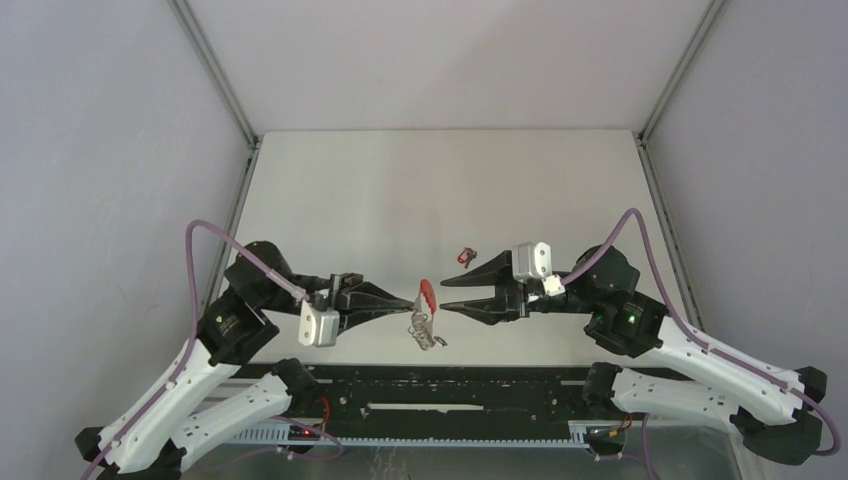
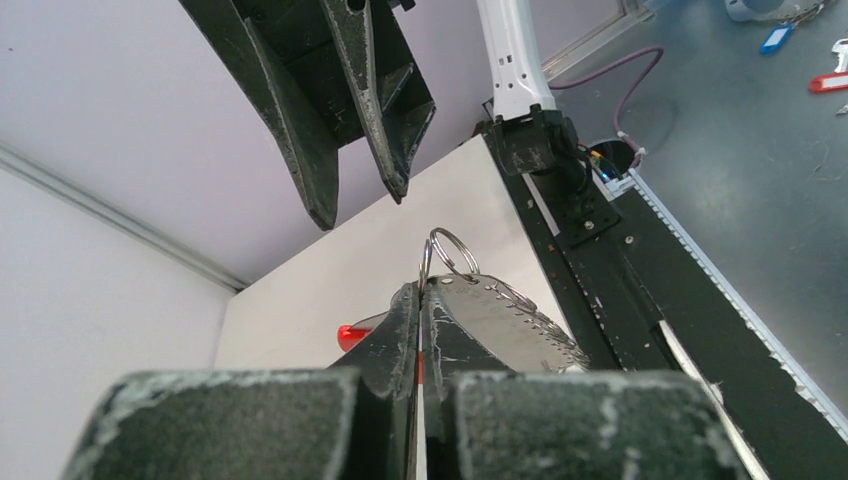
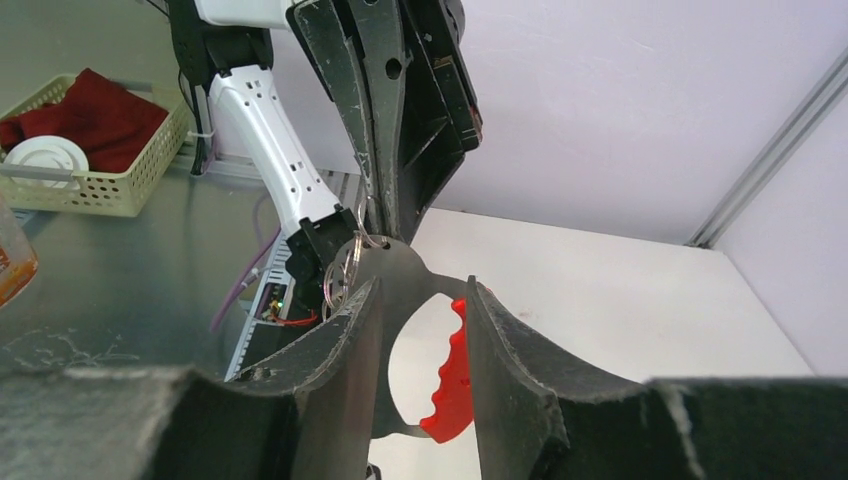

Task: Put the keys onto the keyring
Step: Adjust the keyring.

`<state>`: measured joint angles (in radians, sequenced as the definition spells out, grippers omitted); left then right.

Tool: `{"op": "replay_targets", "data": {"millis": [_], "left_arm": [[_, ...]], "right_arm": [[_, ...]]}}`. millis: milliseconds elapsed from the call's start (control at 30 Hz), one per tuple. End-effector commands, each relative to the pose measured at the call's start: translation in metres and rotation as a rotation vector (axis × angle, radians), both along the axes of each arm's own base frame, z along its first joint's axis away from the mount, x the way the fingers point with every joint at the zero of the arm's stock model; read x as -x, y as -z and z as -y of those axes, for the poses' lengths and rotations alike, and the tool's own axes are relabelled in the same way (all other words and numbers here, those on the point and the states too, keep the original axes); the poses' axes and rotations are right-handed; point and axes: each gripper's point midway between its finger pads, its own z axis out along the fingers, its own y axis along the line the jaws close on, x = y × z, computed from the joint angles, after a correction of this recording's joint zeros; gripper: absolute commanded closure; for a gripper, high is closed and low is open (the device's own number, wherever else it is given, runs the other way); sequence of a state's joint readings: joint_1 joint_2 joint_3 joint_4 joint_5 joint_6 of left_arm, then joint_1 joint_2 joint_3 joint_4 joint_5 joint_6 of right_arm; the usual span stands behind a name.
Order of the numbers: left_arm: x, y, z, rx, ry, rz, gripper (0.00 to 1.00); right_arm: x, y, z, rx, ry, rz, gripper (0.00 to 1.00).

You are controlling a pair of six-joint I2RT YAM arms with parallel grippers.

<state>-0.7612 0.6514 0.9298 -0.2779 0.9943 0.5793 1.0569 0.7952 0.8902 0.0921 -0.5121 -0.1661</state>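
**Two grippers meet at the red handle**

The left gripper [image 1: 410, 298] has its fingers pressed tight together. They pinch the flat metal plate of the red handle [image 1: 427, 295] and hold it up over the worktop [image 1: 450, 190], near the middle of the near edge. I think it holds the handle this way so the keyring [image 2: 450, 245] sticks out free past its fingertips.

The keys [image 1: 426, 330] are a small silvery bunch just under the handle. They hang from it.

The right gripper [image 1: 441, 295] faces the left one. Its fingers [image 3: 345, 350] are spread, their tips just short of the handle. It looks ready to take hold.

A small red thing [image 1: 466, 257] lies on the worktop just behind the right gripper.

Off the worktop stands a basket [image 3: 100, 195]. In it are a red cloth [image 3: 100, 115] and a white round thing [image 3: 45, 158].
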Motion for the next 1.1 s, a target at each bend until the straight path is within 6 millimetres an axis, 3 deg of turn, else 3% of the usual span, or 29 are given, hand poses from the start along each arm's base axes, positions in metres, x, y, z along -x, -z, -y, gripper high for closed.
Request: {"op": "replay_targets", "data": {"millis": [0, 200, 333, 567, 867, 1067], "left_arm": [[-0.011, 0.005, 0.001, -0.002, -0.044, 0.084, 1.0], [-0.021, 0.033, -0.001, -0.129, -0.087, 0.047, 1.0], [-0.026, 0.042, -0.001, -0.175, -0.125, -0.026, 1.0], [-0.03, 0.039, -0.001, -0.191, -0.174, -0.155, 1.0], [-0.027, 0.031, 0.001, -0.17, -0.18, -0.231, 1.0], [-0.029, 0.034, 0.0, -0.173, -0.188, -0.228, 1.0]], "right_arm": [[0.004, -0.029, -0.002, -0.062, -0.014, 0.074, 0.56], [0.006, -0.027, -0.005, -0.04, -0.031, 0.07, 0.55], [0.005, -0.017, -0.011, 0.085, -0.046, 0.018, 0.55], [-0.007, 0.011, -0.013, 0.32, 0.033, -0.03, 0.58], [-0.011, 0.029, -0.027, 0.416, 0.049, -0.01, 0.59], [-0.017, 0.029, -0.034, 0.423, 0.066, -0.004, 0.59]]}}
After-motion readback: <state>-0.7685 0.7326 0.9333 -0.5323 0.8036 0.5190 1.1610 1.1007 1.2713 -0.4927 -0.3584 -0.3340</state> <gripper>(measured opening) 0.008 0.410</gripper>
